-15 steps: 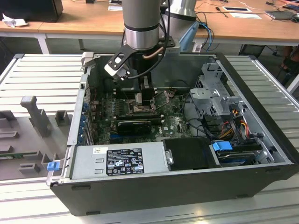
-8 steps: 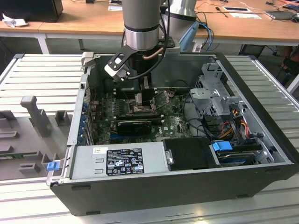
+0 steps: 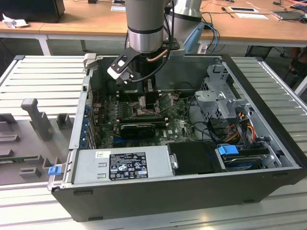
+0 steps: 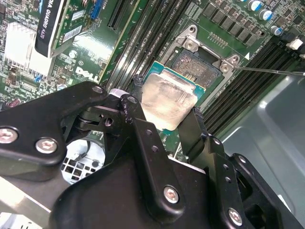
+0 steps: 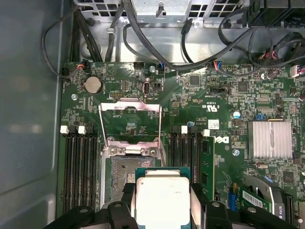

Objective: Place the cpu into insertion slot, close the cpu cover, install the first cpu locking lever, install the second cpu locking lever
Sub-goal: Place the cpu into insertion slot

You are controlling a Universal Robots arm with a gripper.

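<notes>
In both wrist views the end effector has its fingers closed against opposite edges of the cpu, holding it over the insertion slot. Beyond the slot, the cpu cover lies swung open on the green motherboard.

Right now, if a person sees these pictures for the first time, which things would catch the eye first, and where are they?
First the cpu, its pale metal top pinched between the fingers of the gripper, close over the motherboard. Just beyond it lies the insertion slot, bare, with the cpu cover swung open. In the exterior view the arm reaches down into the open computer case.
</notes>
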